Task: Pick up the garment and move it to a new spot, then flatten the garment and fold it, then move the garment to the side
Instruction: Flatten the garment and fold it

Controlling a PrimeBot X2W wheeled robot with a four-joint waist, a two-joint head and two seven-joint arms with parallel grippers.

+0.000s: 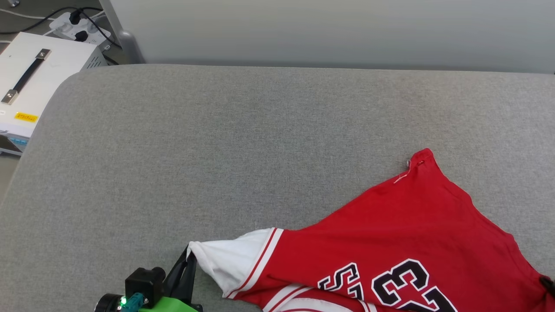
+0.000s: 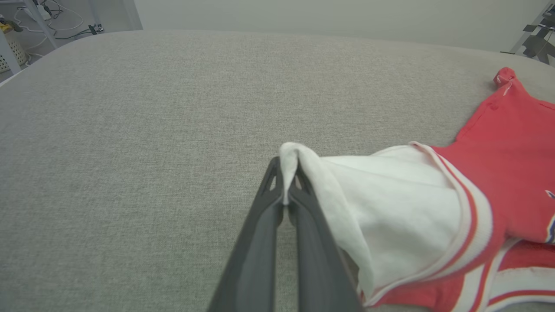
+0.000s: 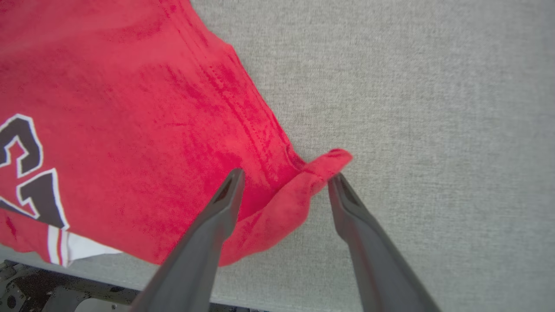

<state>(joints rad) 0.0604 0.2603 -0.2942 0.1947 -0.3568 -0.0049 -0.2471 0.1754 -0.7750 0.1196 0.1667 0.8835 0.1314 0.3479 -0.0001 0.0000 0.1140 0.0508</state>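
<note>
The garment (image 1: 403, 225) is a red jersey with a white sleeve and black number 23, lying on the grey cushioned surface (image 1: 243, 143) at the lower right of the head view. My left gripper (image 1: 187, 262) is shut on the tip of the white sleeve (image 2: 390, 203), pinched between its dark fingers (image 2: 256, 234). My right gripper (image 3: 286, 177) stands open over a red corner of the garment (image 3: 303, 182), its fingers (image 3: 217, 216) on either side of the fold, not pinching it.
A white box with a black handle (image 1: 32, 82) stands off the surface at the upper left, beside a power strip with cables (image 1: 78, 26). A pale wall (image 1: 329, 30) runs behind the surface. The surface's near edge (image 3: 243, 299) lies just below my right gripper.
</note>
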